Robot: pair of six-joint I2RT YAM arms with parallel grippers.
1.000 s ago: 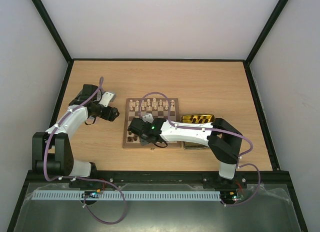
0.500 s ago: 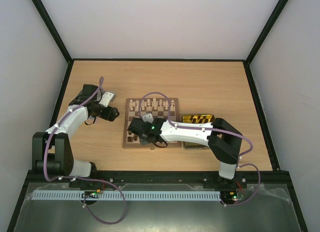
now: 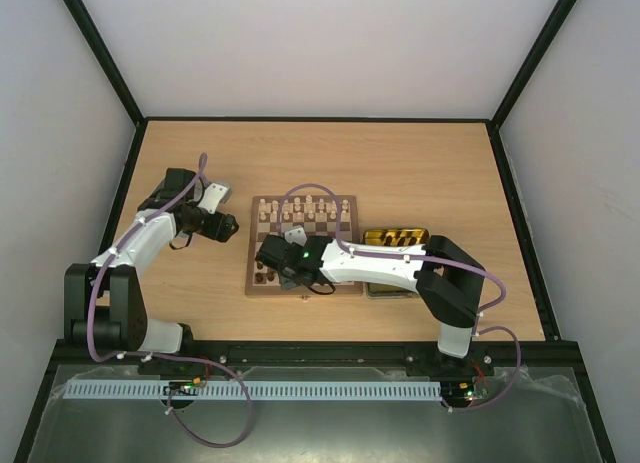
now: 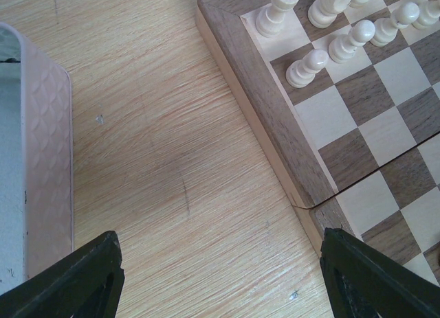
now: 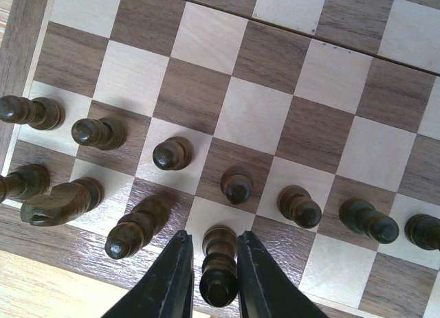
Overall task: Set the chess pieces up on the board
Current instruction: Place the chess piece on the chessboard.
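On the left we see the silver tin lid (image 4: 41,167) on the table (image 4: 165,160). Our left gripper (image 4: 223,280) hangs above the bare wood between the lid and the board (image 4: 265,119). Its fingers are wide apart and hold nothing. The board lies in the middle of the table. The pale pieces (image 4: 307,65) stand in rows along its far edge, and the dark pieces (image 5: 172,153) stand in two rows along its near edge. Our right gripper (image 5: 212,253) is low over the near row, with one dark piece (image 5: 218,280) standing between its fingers. Here is what we think could go wrong. The dark pieces stand very close together, so if we lift crooked or swing to the side, a finger could bump a neighbour (image 5: 130,234) and knock it over. That one could push down more. If a finger drags on the dark piece as we go up, it could tip too. The right fingers are only a little apart, close on both sides of the piece. We cannot tell if they pinch it or just stand beside it. Farther right, the yellow tin (image 3: 397,238) sits just beside the board.
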